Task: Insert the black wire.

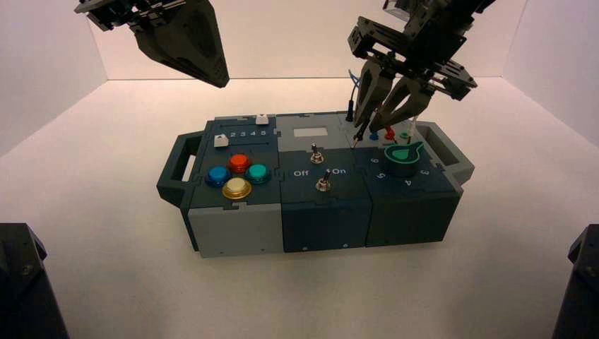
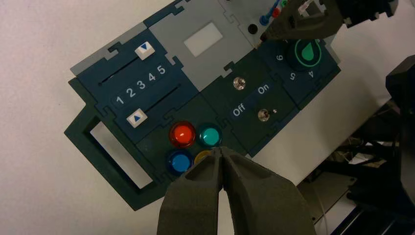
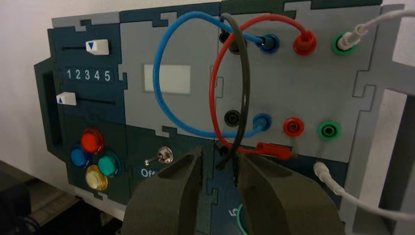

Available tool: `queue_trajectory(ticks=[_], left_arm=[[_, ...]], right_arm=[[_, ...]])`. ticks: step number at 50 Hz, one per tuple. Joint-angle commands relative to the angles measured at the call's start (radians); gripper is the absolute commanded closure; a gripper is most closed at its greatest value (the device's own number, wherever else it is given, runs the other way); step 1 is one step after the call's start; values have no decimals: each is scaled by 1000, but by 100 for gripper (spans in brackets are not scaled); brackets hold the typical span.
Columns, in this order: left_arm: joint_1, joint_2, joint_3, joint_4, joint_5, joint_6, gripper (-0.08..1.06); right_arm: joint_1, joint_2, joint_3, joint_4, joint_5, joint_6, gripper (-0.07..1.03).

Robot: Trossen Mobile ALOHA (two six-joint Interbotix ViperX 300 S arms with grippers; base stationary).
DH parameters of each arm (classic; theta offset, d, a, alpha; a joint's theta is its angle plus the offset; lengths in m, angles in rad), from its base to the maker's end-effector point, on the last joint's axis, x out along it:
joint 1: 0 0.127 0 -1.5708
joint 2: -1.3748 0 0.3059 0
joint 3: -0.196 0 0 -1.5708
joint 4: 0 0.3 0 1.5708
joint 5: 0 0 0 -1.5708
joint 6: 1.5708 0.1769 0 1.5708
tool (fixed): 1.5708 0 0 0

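Right gripper (image 3: 219,157), jaws apart around the black wire's (image 3: 245,81) loose lower end above the box, apparently lining up a grasp, must next close, then aim for the nearer black socket (image 3: 232,118); left gripper (image 2: 221,151), closed, idles above the buttons (image 2: 182,134)

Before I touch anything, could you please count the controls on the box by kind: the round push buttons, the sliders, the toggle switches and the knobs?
Push buttons (red, blue, green, yellow): 4
White sliders: 2
Toggle switches: 2
Green-marked knob: 1
Total: 9
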Motion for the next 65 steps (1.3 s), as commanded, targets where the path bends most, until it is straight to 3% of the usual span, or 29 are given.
queue_trajectory(ticks=[1,65], left_arm=[[-2,-8,-20,2,3,6,101],[-2,-44,-26,3,21,6,101]], right_arm=[[-2,-2,-29,3,-5,2,62],[-6,54,-57,-5,-18,2,64]])
